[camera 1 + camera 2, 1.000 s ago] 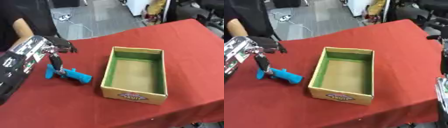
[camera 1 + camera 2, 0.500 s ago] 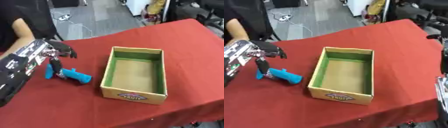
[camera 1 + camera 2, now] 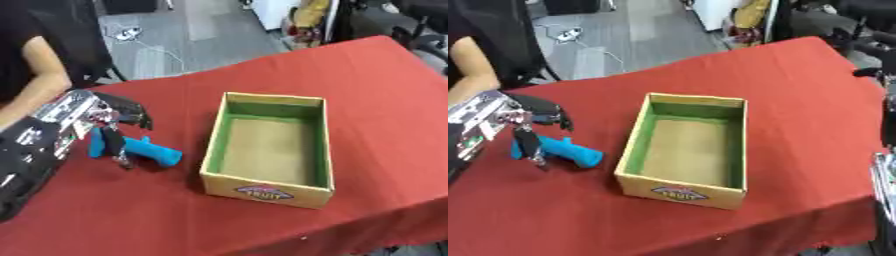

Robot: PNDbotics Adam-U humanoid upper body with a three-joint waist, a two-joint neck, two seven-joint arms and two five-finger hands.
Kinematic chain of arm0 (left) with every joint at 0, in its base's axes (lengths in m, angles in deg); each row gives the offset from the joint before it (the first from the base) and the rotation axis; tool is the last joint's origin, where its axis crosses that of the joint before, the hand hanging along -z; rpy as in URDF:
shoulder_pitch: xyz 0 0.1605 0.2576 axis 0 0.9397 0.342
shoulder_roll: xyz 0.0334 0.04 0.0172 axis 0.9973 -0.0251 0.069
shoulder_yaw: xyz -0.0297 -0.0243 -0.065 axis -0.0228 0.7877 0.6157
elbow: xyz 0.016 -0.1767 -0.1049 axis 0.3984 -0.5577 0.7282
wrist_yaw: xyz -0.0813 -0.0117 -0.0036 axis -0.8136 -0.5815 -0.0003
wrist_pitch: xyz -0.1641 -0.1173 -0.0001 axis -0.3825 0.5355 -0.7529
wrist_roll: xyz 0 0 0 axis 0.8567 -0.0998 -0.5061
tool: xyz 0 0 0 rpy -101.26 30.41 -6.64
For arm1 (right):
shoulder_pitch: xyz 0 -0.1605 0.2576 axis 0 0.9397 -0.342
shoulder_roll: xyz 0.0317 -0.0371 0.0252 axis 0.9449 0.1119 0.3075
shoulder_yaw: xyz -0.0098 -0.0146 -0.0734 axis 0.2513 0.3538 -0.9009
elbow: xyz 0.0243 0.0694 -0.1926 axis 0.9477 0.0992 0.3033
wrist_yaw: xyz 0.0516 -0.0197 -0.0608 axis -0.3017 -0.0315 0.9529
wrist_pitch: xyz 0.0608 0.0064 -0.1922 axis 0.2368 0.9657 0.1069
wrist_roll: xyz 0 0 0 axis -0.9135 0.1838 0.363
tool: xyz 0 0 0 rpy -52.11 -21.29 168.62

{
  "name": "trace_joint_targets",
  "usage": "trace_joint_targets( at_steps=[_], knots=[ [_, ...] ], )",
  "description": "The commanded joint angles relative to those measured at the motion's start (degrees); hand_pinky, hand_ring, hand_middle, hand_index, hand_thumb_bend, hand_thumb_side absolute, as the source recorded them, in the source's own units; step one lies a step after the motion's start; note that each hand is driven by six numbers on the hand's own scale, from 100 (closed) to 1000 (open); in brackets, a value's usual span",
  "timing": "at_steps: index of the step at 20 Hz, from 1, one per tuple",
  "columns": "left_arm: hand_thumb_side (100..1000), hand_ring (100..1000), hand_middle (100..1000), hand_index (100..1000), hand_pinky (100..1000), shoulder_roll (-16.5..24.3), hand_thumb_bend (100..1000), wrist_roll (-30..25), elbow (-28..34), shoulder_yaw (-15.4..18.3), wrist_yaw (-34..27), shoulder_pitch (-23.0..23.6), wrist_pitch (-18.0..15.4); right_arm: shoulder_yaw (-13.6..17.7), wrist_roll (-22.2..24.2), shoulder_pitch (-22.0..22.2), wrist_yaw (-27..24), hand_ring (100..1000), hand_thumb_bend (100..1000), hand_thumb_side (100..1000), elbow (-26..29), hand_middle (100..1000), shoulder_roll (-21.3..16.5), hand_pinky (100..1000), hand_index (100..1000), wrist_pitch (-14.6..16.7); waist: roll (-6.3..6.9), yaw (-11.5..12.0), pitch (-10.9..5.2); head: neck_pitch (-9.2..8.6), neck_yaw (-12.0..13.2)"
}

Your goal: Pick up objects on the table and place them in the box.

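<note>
A blue L-shaped object (image 3: 150, 153) lies on the red tablecloth, left of the box (image 3: 262, 186). The box is cardboard with green inner walls, and I see nothing inside it. My left hand (image 3: 86, 116) hovers over the blue object's left end. One finger (image 3: 115, 149) points down across it, while the dark fingers (image 3: 129, 111) bend loosely on its far side without closing round it. At the right edge of the right eye view a grey part of my right hand (image 3: 882, 176) shows.
The red table (image 3: 367, 85) stretches right and behind the box. A person's bare arm (image 3: 35, 92) rests at the far left, on the table's edge. Chairs and cables stand on the floor beyond the far edge.
My left hand has sunk a little lower and closer over the blue object. The blue object and the box have stayed where they were.
</note>
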Motion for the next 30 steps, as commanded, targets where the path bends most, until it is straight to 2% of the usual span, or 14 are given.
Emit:
trace_joint_targets(
  at_steps=[1,13,16,27,30],
  knots=[
    [263,836,774,862,962,0.43,812,0.30,0.06,0.21,-0.41,-0.35,-0.11,0.00,0.13,-1.09,-0.21,802,456,972,1.18,829,-0.36,601,986,0.02,-0.14,-0.08,-0.32,-0.08,-0.06],
    [271,809,736,810,943,-1.10,769,1.52,-1.56,0.07,-0.25,-0.17,-0.28,-0.12,0.22,-1.41,-0.27,801,456,972,1.32,829,-0.13,601,986,0.02,-0.10,-0.40,0.00,-0.08,0.16],
    [279,793,715,778,933,-1.58,734,1.97,-2.18,0.22,0.12,-0.22,-0.26,-0.14,0.25,-1.51,-0.31,801,455,971,1.34,829,-0.09,601,986,0.02,-0.13,-0.48,0.13,-0.08,0.30],
    [280,763,678,723,915,-3.64,698,4.06,-6.58,1.35,1.91,-0.43,-0.47,-0.30,0.40,-2.02,-0.45,801,456,971,1.41,829,0.12,600,986,0.06,-0.15,-0.85,0.71,-0.08,0.90],
    [283,738,642,678,897,-4.15,676,5.18,-7.32,1.67,2.39,-0.57,-0.67,-0.29,0.42,-2.08,-0.46,801,456,971,1.41,829,0.12,600,986,0.05,-0.17,-0.86,0.77,-0.08,0.92]
  ],
)
